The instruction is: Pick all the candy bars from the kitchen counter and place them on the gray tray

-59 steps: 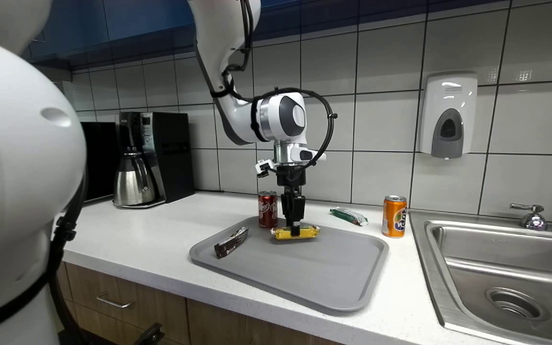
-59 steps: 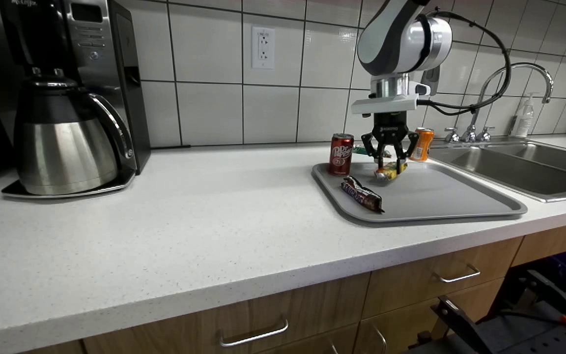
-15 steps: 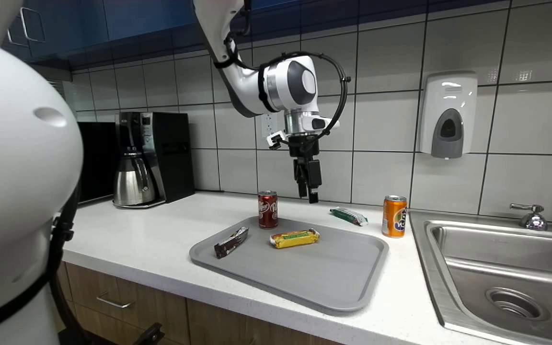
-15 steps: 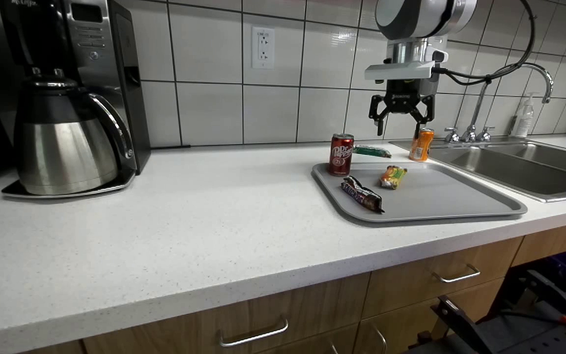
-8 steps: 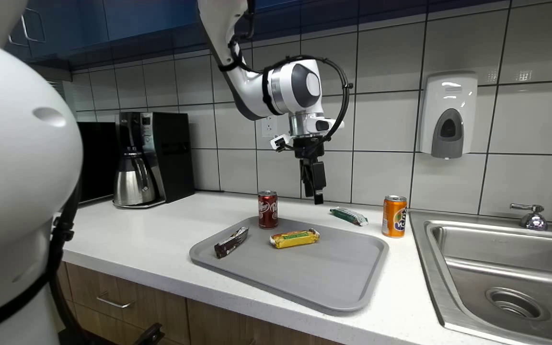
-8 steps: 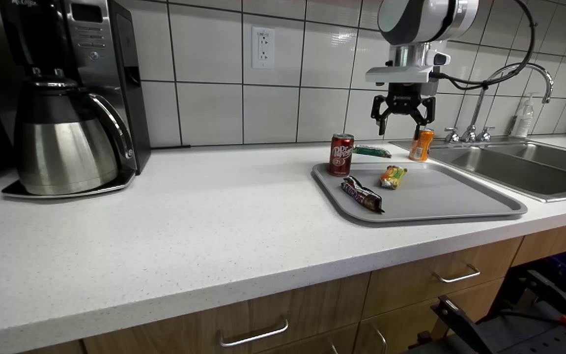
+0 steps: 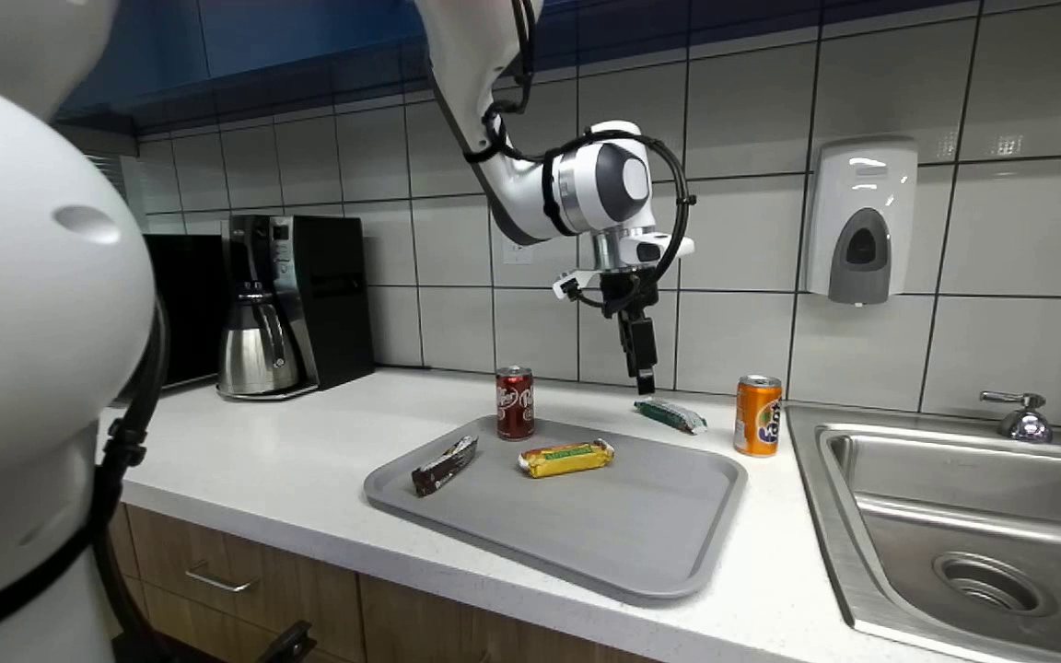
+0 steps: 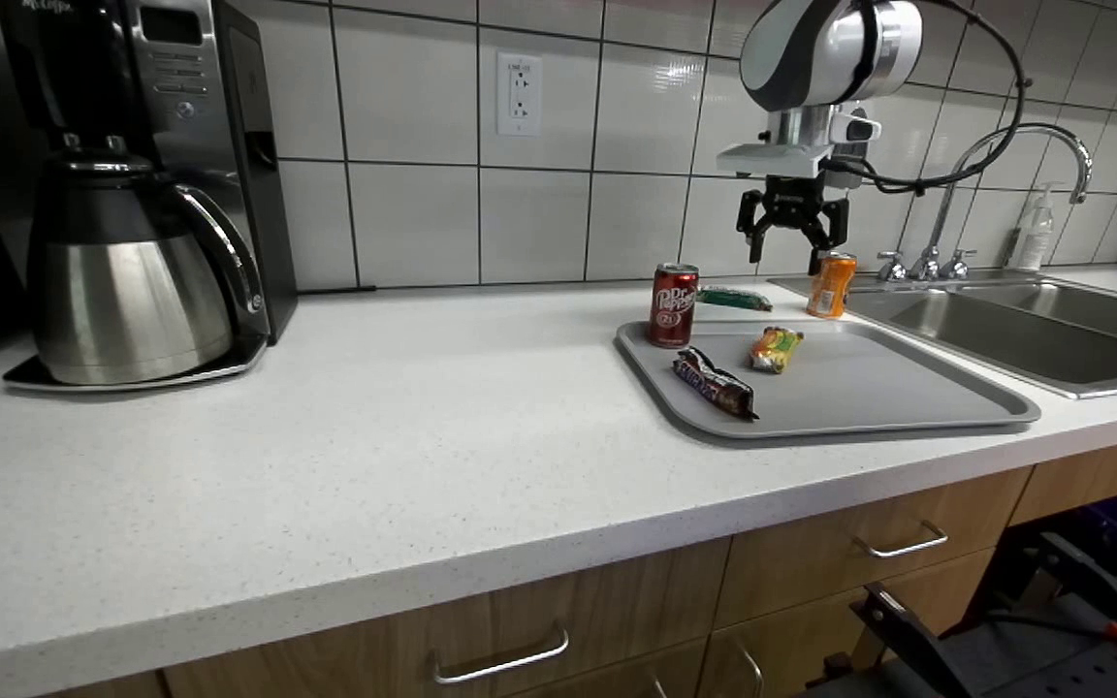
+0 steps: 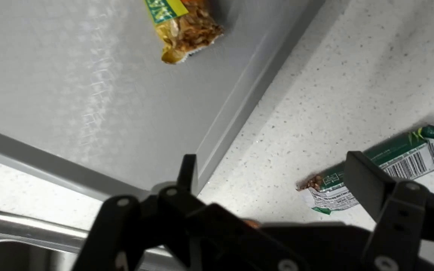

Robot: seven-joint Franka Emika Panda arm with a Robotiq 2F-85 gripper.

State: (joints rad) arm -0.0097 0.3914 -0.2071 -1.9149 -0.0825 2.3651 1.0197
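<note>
The green candy bar [image 7: 671, 416] lies on the white kitchen counter [image 7: 328, 442], behind the gray tray [image 7: 540, 525] and outside its rim. My gripper [image 8: 785, 260] hangs above the counter near this bar, open and with nothing between its fingers. In the wrist view one finger [image 9: 367, 180] covers part of the green candy bar [image 9: 405, 158], which runs slantwise below the open gripper [image 9: 271, 163]. On the tray rest the yellow candy bar [image 7: 567, 459] and the dark candy bar [image 7: 445, 467], apart from each other; the dark one is out of the wrist view.
A dark-red can [image 8: 673, 305] stands upright at the tray's far corner. An orange can [image 7: 759, 416] is upright between the green bar and the steel sink [image 7: 973, 497]. A tiled wall [image 7: 742, 230] rises close behind, with a coffee maker [image 8: 132, 252] farther along the counter.
Almost four seconds ago my gripper was at the yellow bar; that bar now lies free on the tray. The gripper has risen, opened, moved toward the green bar and tilted slightly.
</note>
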